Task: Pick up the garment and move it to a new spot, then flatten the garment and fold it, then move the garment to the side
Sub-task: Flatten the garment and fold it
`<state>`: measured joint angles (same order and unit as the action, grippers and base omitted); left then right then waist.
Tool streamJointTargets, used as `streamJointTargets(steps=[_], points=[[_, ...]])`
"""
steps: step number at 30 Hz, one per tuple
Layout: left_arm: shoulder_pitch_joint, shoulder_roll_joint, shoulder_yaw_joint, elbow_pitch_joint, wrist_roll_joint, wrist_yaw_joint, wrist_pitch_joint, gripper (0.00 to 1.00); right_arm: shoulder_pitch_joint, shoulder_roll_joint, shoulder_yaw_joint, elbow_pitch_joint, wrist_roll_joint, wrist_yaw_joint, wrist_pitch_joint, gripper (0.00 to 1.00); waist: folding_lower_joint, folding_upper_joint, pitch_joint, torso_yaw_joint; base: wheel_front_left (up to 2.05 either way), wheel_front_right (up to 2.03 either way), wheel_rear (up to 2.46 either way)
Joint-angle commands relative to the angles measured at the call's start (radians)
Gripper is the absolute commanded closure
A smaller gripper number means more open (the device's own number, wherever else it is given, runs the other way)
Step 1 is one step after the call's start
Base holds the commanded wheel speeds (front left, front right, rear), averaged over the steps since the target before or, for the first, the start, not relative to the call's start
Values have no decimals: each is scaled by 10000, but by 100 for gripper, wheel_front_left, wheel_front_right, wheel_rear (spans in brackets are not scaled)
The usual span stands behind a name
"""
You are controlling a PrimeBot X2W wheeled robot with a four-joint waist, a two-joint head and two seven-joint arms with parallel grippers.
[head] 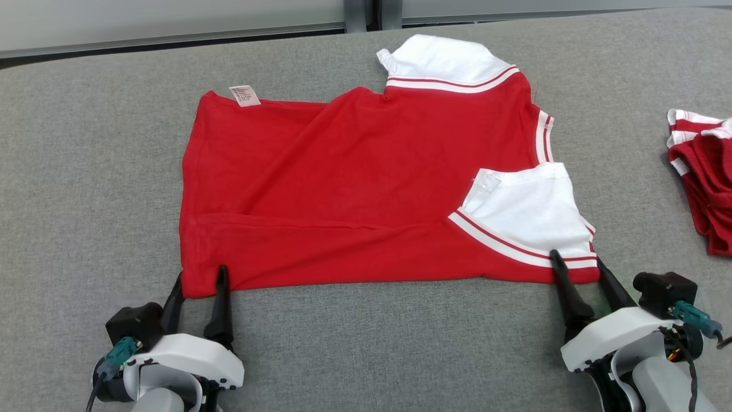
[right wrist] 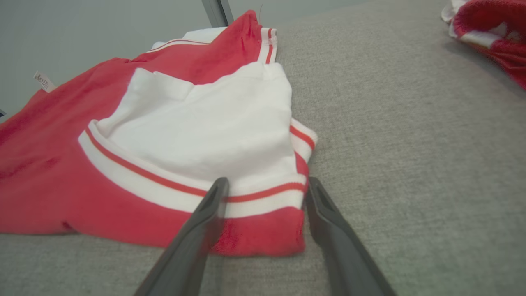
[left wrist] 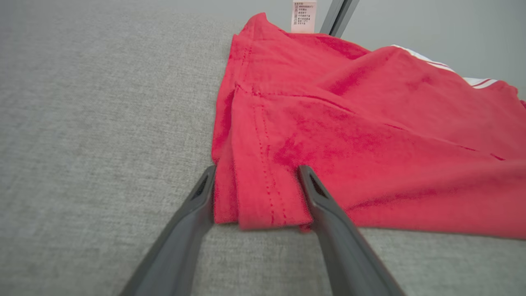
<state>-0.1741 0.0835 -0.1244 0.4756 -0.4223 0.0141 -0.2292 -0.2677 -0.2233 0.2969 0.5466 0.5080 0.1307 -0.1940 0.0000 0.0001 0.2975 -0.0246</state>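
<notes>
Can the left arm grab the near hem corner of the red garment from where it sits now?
Probably yes. The left gripper is open, its fingers straddling the hem corner of the red garment on the grey table; nothing blocks it.

Print on the garment point(head: 343, 189) label point(head: 245, 95) is unreadable

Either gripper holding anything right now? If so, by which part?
Nothing is held. The left gripper has jaws open astride the near-left hem corner of the red shirt with white sleeves; the right gripper has jaws open astride its near-right corner.
</notes>
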Motion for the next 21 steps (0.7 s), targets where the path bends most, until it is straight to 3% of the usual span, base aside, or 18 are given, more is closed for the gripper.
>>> streamJointTargets(steps=[1, 7, 13, 21], points=[[-122, 26, -20, 359, -47, -72, 51, 100, -101, -45, 212, 317, 198, 0, 7, 100, 0, -1, 34, 32, 0, 0, 0], [-110, 93, -56, 737, -29, -206, -98, 100, -292, -254, 769, 740, 859, -9, -188, 100, 0, -1, -77, 64, 0, 0, 0], [580, 266, 52, 292, -72, -142, -204, 100, 267, -616, 1218, 334, 1516, -7, -148, 100, 0, -1, -541, 118, 0, 0, 0], [2088, 546, 62, -929, -247, 95, 585, 100, 1823, -1031, 820, -442, 1787, -14, 228, 100, 0, -1, -1192, 167, 0, 0, 0]])
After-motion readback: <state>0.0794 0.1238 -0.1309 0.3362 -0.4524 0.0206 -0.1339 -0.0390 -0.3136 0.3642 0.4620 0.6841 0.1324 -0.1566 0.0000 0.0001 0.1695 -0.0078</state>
